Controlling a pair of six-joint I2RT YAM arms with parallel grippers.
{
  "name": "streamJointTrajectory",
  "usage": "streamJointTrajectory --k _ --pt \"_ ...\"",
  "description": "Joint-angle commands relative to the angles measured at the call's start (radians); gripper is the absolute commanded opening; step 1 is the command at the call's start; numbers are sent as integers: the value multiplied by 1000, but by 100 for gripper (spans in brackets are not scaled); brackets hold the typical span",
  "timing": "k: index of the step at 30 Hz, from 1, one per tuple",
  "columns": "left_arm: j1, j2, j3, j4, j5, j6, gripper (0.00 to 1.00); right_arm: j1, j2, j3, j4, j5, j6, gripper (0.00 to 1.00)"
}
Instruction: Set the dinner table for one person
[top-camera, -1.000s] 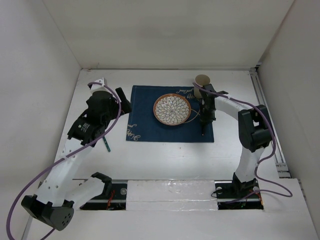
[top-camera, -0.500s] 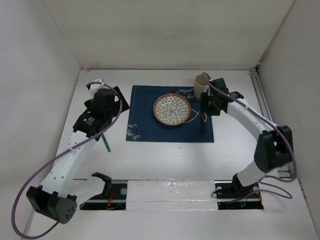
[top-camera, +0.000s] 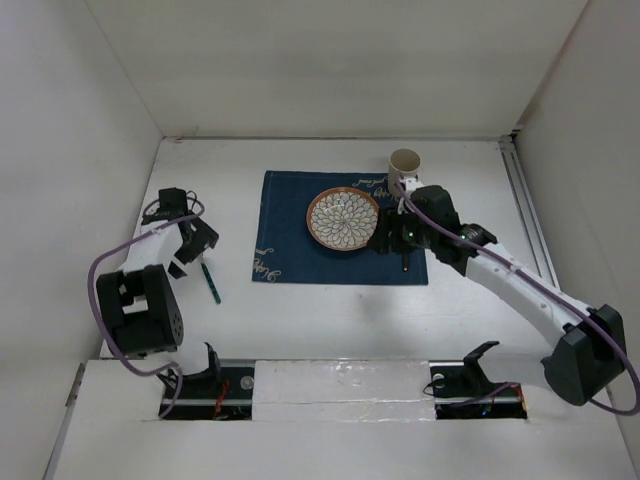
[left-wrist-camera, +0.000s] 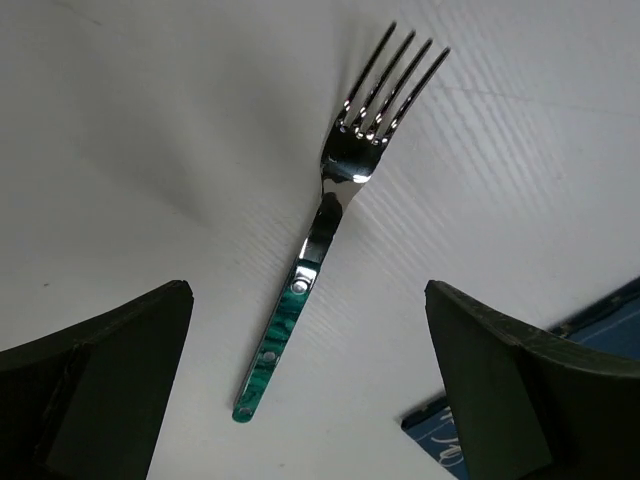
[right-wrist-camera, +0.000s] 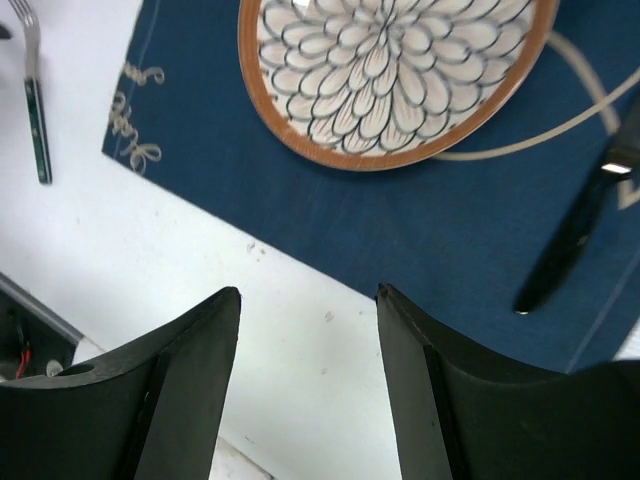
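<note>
Grippers both gape with nothing held: left gripper (left-wrist-camera: 308, 295) hangs over fork (left-wrist-camera: 322, 225), right gripper (right-wrist-camera: 310, 295) over near edge of blue mat (right-wrist-camera: 400, 230). Plate (top-camera: 344, 218), petal pattern and orange rim, sits on mat, face bare. Beige cup (top-camera: 404, 163) stands by mat's far right corner. White cursive on mat, unreadable. Dinner table (top-camera: 330, 320) lies under everything. Fork rests on it left of mat, long axis roughly near-far, tines pointing away from arm bases.
</note>
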Motion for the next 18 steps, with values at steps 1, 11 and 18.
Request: streamJointTrajectory --k 1,11,18 --pt "-15 51 -34 6 89 -3 100 -2 34 8 107 -114 -10 63" --pt "-41 85 -117 24 73 -82 92 7 11 -38 196 -261 11 63" --pt "-41 121 -117 44 78 -82 25 7 -37 -38 196 -249 11 63"
